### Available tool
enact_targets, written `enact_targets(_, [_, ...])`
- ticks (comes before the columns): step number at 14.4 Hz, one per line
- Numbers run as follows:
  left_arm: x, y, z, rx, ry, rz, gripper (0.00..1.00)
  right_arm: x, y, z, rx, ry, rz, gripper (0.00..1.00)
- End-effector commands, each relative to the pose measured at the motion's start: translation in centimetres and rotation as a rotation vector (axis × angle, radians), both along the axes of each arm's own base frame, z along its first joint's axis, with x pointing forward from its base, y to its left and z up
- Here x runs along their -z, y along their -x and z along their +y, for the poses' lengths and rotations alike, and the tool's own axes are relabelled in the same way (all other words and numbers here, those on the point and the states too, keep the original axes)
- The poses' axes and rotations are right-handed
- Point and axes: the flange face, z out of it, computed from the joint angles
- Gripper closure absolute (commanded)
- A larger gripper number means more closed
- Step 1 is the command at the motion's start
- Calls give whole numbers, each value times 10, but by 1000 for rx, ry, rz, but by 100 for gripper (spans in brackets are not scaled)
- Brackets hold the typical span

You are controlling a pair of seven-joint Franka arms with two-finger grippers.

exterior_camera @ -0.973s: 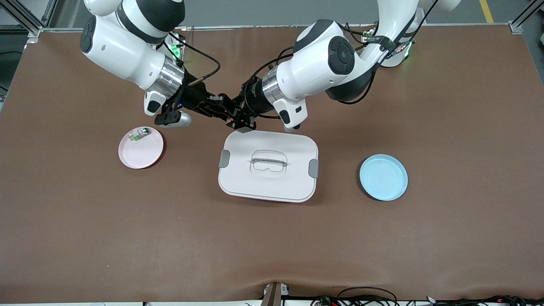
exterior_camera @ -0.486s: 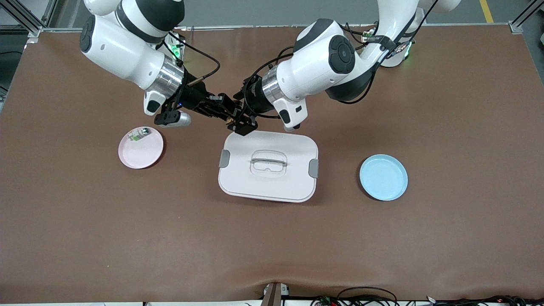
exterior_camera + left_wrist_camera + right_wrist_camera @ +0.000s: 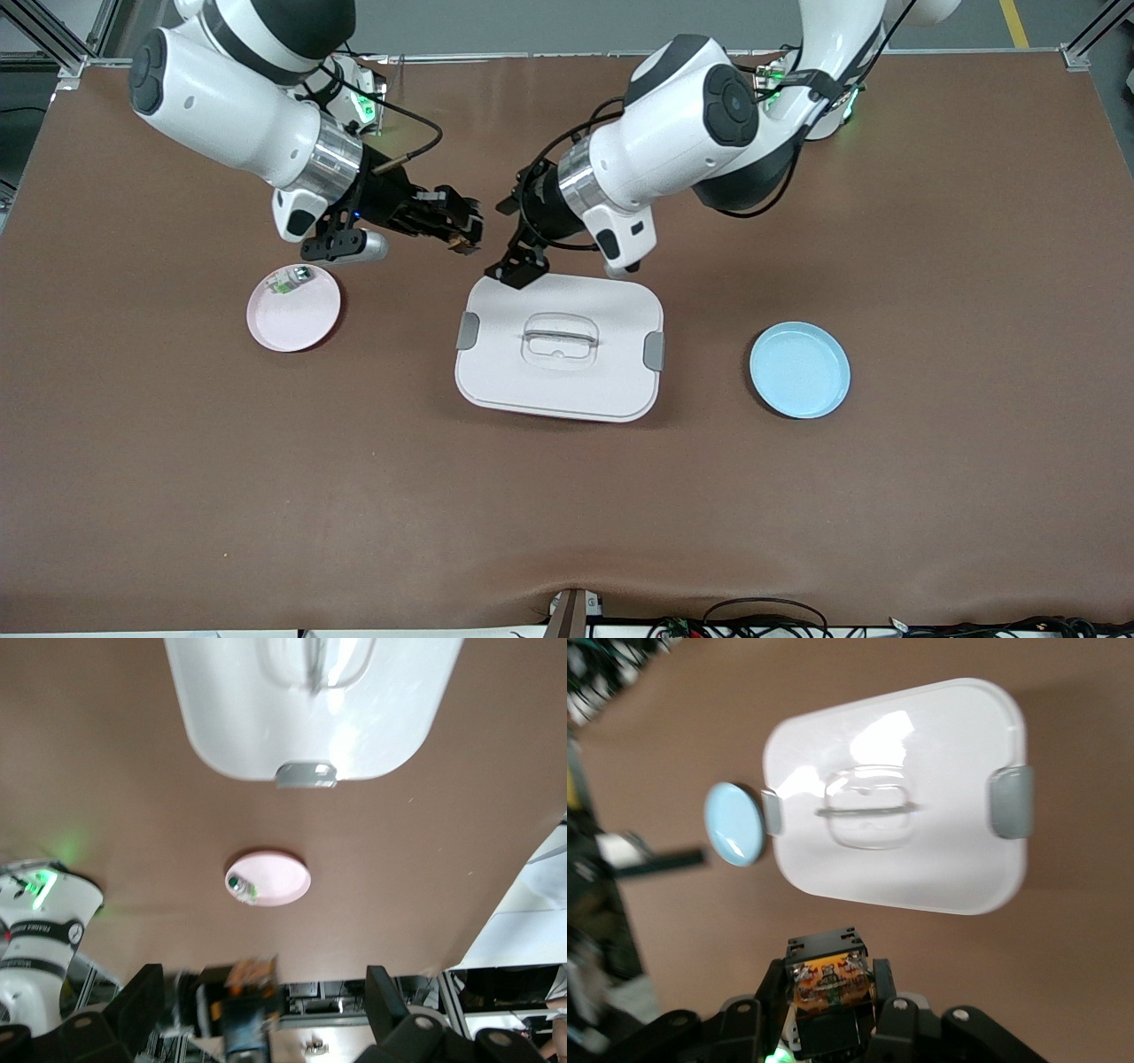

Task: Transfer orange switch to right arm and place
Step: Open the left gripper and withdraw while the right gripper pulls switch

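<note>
**Brown table: grippers part after handover**

Over the brown table point(image 3: 567, 496), the right gripper point(image 3: 467, 232) has drawn away, clenching the tiny black orange switch point(image 3: 828, 976). The left gripper point(image 3: 512, 248), now released, hangs above the white lidded box point(image 3: 560, 346); earlier both met.

A robotics lab is showing here: two white Franka arms point(image 3: 673, 151) are reaching over a brown-covered test table point(image 3: 567, 496), aluminium frame posts point(image 3: 53, 35) are standing at its corners, loose cables point(image 3: 762, 620) are trailing along its near edge, and yellow floor tape point(image 3: 1014, 22) is running past.
</note>
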Motion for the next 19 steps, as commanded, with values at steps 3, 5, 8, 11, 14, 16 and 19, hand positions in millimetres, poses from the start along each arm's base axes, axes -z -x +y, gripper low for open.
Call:
enact_targets(3, [-27, -13, 47, 59, -136, -94, 0, -32, 7, -64, -300, 179, -95, 100])
enact_targets(5, [-37, -22, 69, 100, -184, -161, 0, -36, 8, -99, -392, 216, -111, 100])
enact_targets(8, [-32, -23, 100, 295, -379, -244, 0, -39, 16, -135, -608, 340, -149, 100])
enact_targets(11, [-27, -44, 149, 401, -476, -272, 0, -25, 26, -179, -760, 385, -178, 100])
enact_targets(14, [-22, -57, 188, 572, -581, -322, 0, -20, 24, -212, -922, 437, -212, 100])
enact_targets(16, [-16, -58, 197, 663, -664, -328, 0, -8, 22, -235, -1050, 438, -270, 100])
enact_targets(19, [-26, -64, 227, 718, -768, -334, 0, 19, 31, -252, -1177, 458, -349, 100])
